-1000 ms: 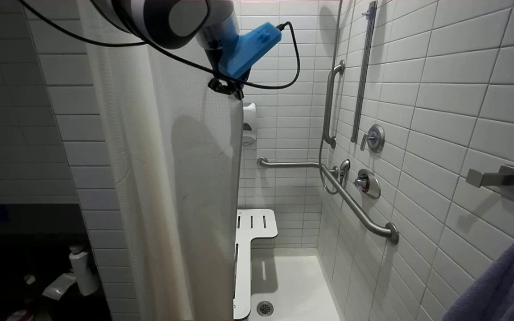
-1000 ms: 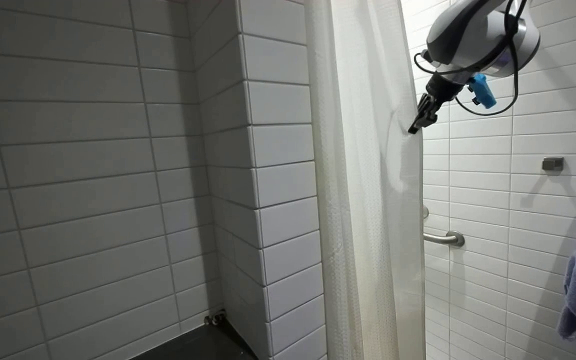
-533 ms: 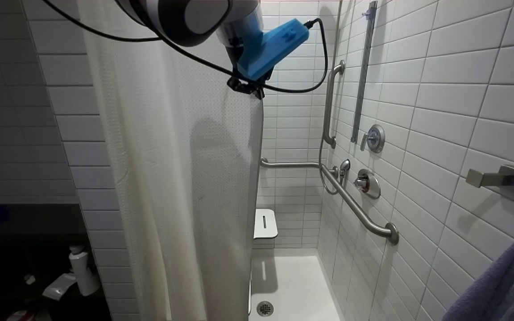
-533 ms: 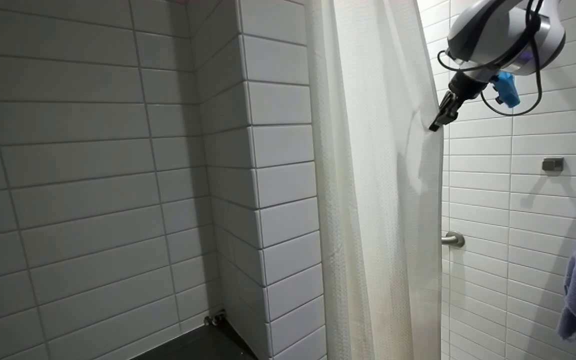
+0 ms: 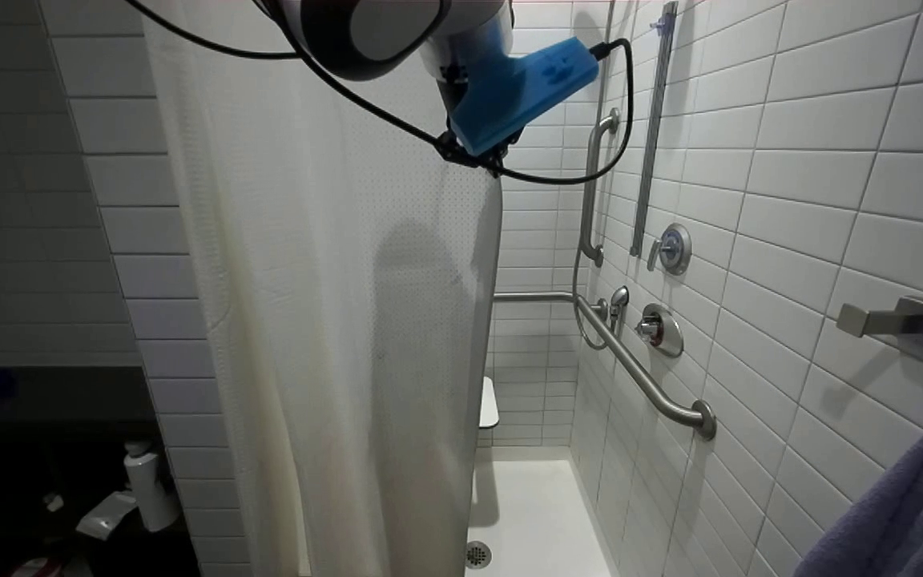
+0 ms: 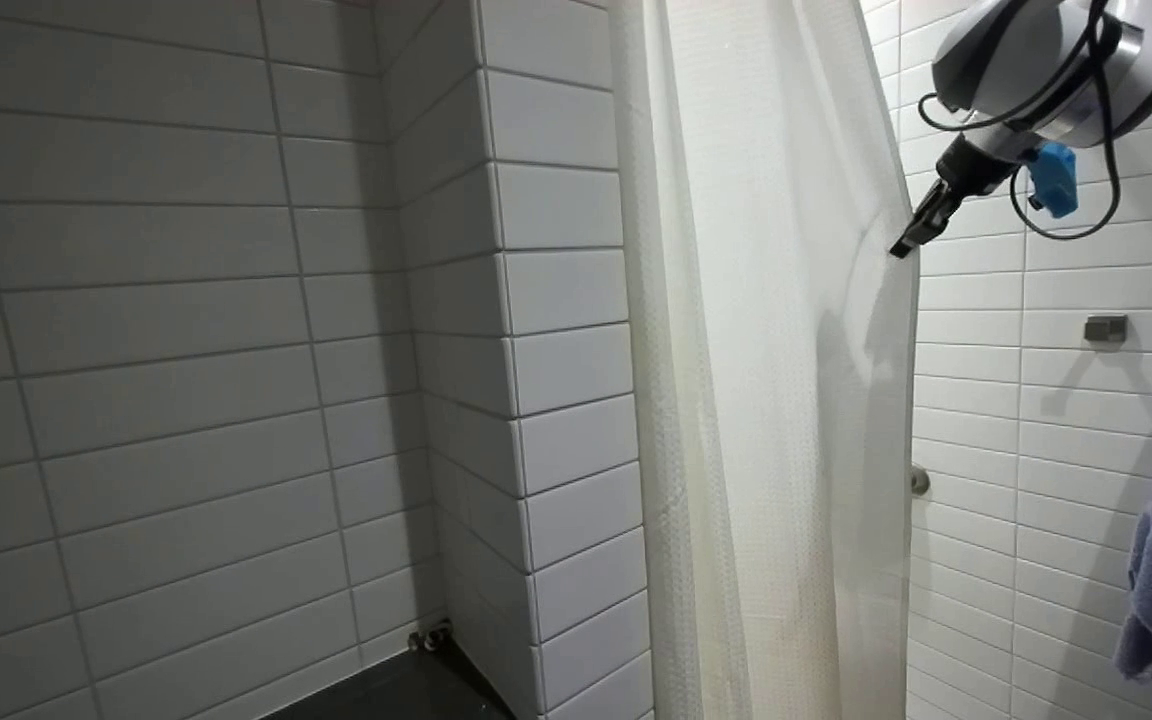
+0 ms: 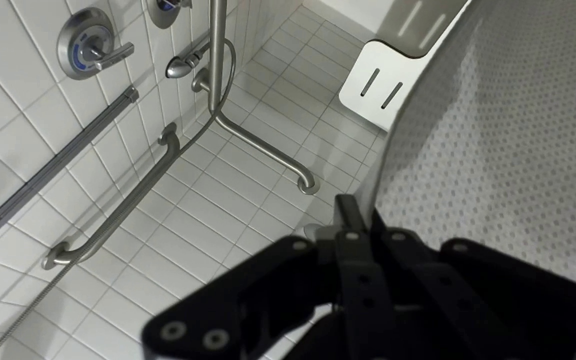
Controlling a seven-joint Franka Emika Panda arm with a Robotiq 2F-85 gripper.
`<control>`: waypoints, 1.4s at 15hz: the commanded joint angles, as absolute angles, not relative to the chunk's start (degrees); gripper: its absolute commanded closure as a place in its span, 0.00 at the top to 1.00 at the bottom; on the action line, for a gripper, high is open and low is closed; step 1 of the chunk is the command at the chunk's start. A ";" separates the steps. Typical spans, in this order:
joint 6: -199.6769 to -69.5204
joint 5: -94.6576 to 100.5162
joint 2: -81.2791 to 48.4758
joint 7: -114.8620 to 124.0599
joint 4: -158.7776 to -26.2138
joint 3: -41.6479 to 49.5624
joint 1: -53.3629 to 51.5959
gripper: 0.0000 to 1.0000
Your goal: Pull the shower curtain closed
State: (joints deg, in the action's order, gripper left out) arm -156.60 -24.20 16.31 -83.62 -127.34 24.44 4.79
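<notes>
The gripper point(image 7: 365, 215) held the curtain point(image 5: 333, 312) by its side edge, jaws pinched together (the seat point(image 7: 383, 86) peeped out behind).

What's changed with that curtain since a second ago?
The gripper, holding the shower curtain by its edge, has pulled it rightward in both exterior views, hiding more of the white seat. Nothing newly grasped or released. The purple towel and white bottle stayed put.

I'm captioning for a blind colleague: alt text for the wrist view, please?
The gripper, at the bottom, pinches the edge of the curtain, which spreads across the upper right. Beyond are tiled walls, grab bars and part of a slotted seat.
</notes>
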 commanded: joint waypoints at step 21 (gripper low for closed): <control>-154.36 -24.92 14.63 -83.13 -127.41 24.72 1.94 0.00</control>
State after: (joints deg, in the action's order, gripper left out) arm -155.37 -29.08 16.85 -83.85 -127.71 27.01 1.66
